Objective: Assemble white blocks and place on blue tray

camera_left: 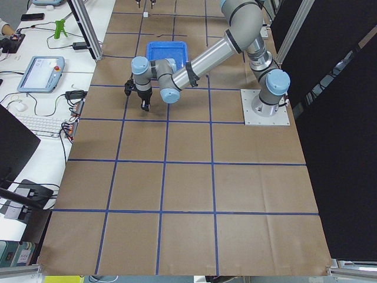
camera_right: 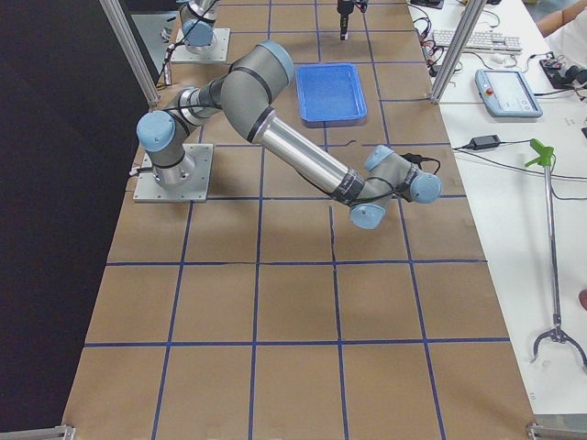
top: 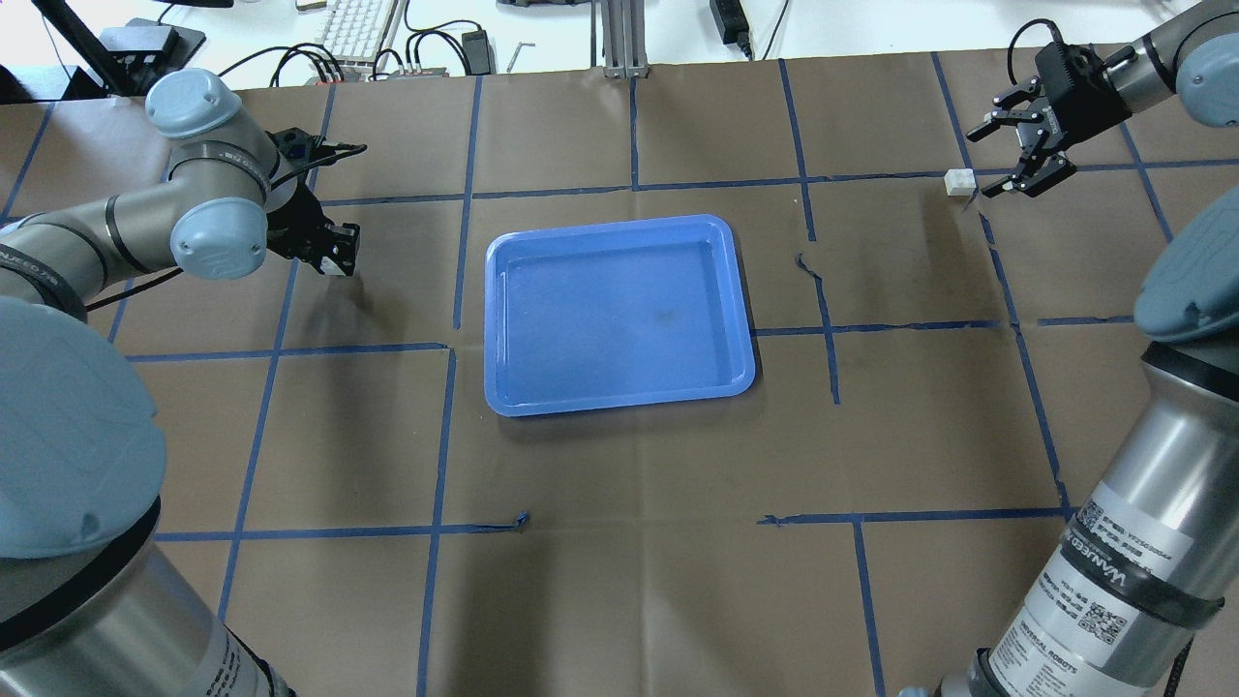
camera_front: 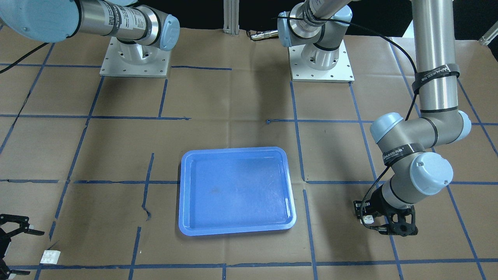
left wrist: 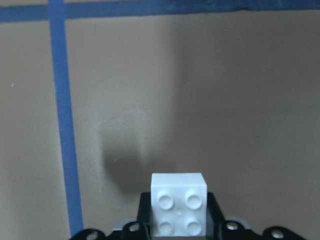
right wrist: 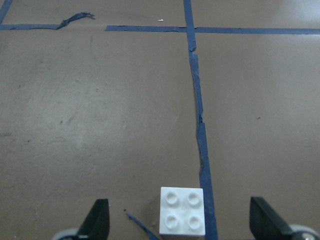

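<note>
One white block sits studs-up between the jaws of my left gripper, which is shut on it just above the paper, left of the blue tray. The block also shows in the front view. The other white block lies on the table at the far right, on a blue tape line. My right gripper is open, with the block still just beyond its fingertips. The tray is empty.
Brown paper with a blue tape grid covers the table. The two arm bases stand on plates at the robot's side. Cables and a keyboard lie beyond the far edge.
</note>
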`<state>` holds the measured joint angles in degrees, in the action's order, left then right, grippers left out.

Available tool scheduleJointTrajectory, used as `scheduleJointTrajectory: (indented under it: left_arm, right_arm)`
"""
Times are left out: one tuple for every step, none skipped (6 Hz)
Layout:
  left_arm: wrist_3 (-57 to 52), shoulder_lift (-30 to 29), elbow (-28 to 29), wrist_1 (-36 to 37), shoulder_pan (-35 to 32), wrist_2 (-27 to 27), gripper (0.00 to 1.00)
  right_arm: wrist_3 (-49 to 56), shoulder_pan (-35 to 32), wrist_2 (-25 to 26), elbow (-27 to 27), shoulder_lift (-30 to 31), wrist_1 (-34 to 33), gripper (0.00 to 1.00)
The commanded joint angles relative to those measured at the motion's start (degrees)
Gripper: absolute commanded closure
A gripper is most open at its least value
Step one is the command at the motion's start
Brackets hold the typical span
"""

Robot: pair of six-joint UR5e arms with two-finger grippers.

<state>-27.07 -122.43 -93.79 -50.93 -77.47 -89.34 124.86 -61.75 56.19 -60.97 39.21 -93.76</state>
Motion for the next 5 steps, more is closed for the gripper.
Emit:
scheduleJointTrajectory:
  left_arm:
    - [-14.6, 2.0, 1.8, -3.5, -10.1, -0.8, 0.97]
    - [-21.8, 3.1, 3.9, -8.3, -15.7, -0.8, 0.97]
    - [-29.1, 3.2, 4.0, -8.5, -21.4, -0.8, 0.96]
    - [-39.9, 2.6, 2.5, -6.9, -25.8, -0.4, 1.0]
    - [-42.2, 2.9, 1.7, -7.3, -28.6, -0.3, 1.0]
  right_arm:
    - [1.0, 0.1, 0.0, -1.0, -1.5, -0.2, 0.01]
    - [1.0, 0.1, 0.1, -1.5, -1.5, -0.2, 0.06]
    - [0.8, 0.1, 0.1, -1.4, -1.3, -0.2, 0.29]
    - [0.7, 0.1, 0.1, -1.2, -1.3, -0.4, 0.41]
    - [0.7, 0.1, 0.0, -1.1, -1.3, -0.5, 0.49]
